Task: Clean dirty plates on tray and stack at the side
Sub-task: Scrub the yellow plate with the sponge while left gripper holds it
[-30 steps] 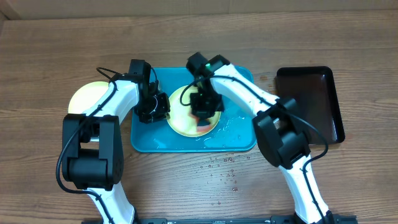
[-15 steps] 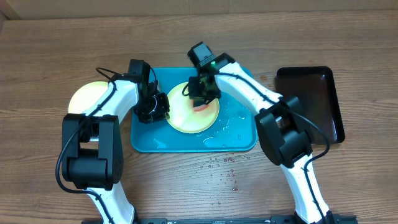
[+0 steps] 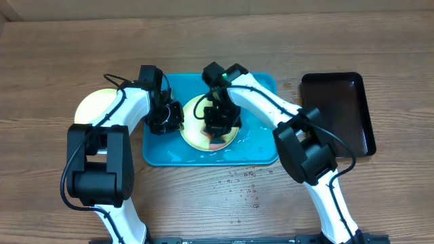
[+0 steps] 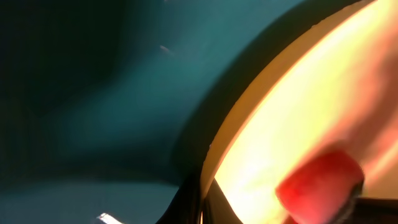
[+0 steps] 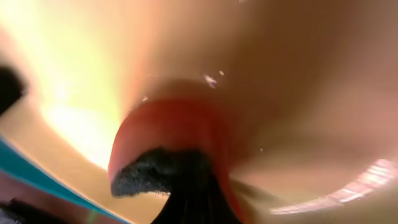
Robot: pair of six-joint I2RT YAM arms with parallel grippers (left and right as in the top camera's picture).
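Observation:
A pale yellow-green plate [image 3: 193, 129] lies in the turquoise tray [image 3: 254, 146]. My left gripper [image 3: 173, 118] is shut on its left rim; in the left wrist view the rim [image 4: 208, 162] runs into the jaws [image 4: 200, 208]. My right gripper [image 3: 218, 129] is shut on a red sponge [image 3: 217, 140] with a black scouring pad and presses it on the plate's front part. The right wrist view shows the sponge [image 5: 171, 140] against the plate [image 5: 280, 74]. A second yellow-green plate [image 3: 91, 105] lies on the table left of the tray. The light blue-white plate is out of view.
A glossy black tray [image 3: 339, 112] stands at the right of the table. Water glistens in the turquoise tray's right part [image 3: 247, 135], and droplets [image 3: 244, 183] dot the wood in front of it.
My right gripper moved the sponge to the plate's far side, then back toward the front middle. My left gripper has kept its hold on the rim.

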